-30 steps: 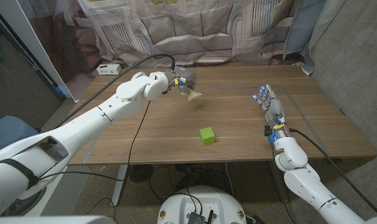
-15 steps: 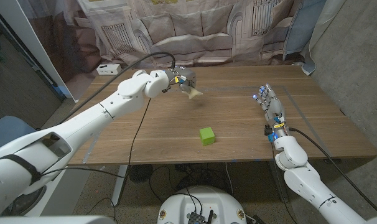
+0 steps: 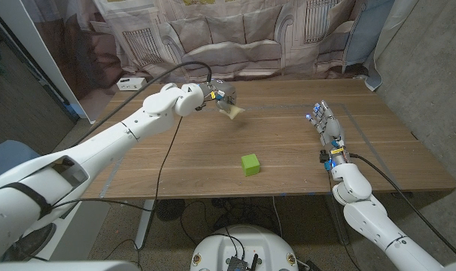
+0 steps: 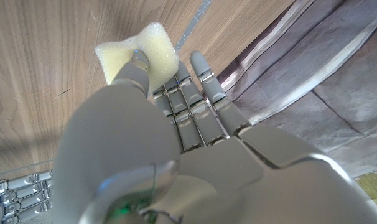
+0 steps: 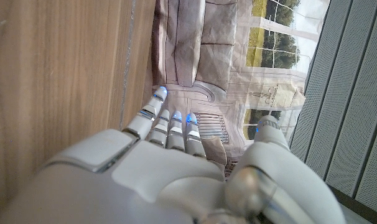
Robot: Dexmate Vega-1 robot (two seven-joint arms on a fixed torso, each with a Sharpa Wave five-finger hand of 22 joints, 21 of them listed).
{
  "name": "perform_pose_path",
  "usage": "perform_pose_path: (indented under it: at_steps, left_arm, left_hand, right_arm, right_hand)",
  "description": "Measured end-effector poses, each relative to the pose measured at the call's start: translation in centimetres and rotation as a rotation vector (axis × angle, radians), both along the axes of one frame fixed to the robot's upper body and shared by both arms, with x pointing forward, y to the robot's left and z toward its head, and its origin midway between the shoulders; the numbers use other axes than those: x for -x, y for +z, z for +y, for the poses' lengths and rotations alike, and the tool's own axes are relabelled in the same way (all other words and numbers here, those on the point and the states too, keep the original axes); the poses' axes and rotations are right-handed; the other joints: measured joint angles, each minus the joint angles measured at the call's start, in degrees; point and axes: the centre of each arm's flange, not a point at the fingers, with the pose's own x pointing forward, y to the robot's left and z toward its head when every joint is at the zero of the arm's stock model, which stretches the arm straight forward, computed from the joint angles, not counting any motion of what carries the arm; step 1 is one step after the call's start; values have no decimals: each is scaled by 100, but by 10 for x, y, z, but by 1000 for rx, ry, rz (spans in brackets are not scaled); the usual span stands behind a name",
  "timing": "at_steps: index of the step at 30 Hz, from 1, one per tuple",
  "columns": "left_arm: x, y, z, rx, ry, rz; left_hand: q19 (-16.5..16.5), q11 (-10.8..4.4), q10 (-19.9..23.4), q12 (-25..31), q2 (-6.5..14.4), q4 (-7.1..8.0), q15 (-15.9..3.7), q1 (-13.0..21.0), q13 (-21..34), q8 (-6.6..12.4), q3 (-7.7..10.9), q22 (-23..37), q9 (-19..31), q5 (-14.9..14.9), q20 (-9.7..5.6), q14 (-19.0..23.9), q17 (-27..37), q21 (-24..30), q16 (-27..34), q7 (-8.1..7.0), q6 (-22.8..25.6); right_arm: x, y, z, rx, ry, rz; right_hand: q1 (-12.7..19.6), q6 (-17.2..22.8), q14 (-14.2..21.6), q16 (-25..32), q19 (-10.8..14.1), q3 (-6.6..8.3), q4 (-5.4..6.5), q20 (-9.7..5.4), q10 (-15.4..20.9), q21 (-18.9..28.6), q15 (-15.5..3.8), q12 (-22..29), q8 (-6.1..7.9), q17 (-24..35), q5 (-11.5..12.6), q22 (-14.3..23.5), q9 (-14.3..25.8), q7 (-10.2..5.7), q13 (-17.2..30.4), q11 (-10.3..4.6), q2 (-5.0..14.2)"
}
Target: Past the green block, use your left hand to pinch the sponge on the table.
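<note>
- Two hands over the wooden table (image 3: 213, 162); left arm reaches far across it, right arm stays near the right edge.
- Left hand (image 3: 219, 98) grasps the sponge (image 3: 232, 111): pale yellow, pinched at its fingertips, at the far middle of the table, well above the wood. In the left wrist view, thumb and a finger press into the sponge's foam.
- Green block (image 3: 250, 164) sits on the table nearer the robot, well apart from the sponge, nothing touching it.
- Right hand (image 3: 327, 129) holds nothing; fingers straight, reaching away from the robot, slightly apart. It stands near the right edge.
- White box (image 3: 131, 83) sits on the far left corner.
</note>
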Motion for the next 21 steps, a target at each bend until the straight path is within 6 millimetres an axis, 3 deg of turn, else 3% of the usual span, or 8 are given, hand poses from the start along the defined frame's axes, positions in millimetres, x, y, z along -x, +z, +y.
perform_pose_path:
  at_steps: [21]
  left_arm:
    - [-15, -5, 4, 4, -24, 5]
  left_hand:
    - [-6, -33, -28, -94, -30, -19, -6, -30, -137, -89, 19, 1, -99, 0, 6, -6, -118, -65, 23, -31, -30]
  right_arm:
    - [-3, 0, 3, 6, 1, 17]
  right_hand:
    - [0, 0, 0, 0, 0, 0, 0, 0, 0, 0, 0, 0, 0, 0, 0, 0, 0, 0, 0, 0, 0]
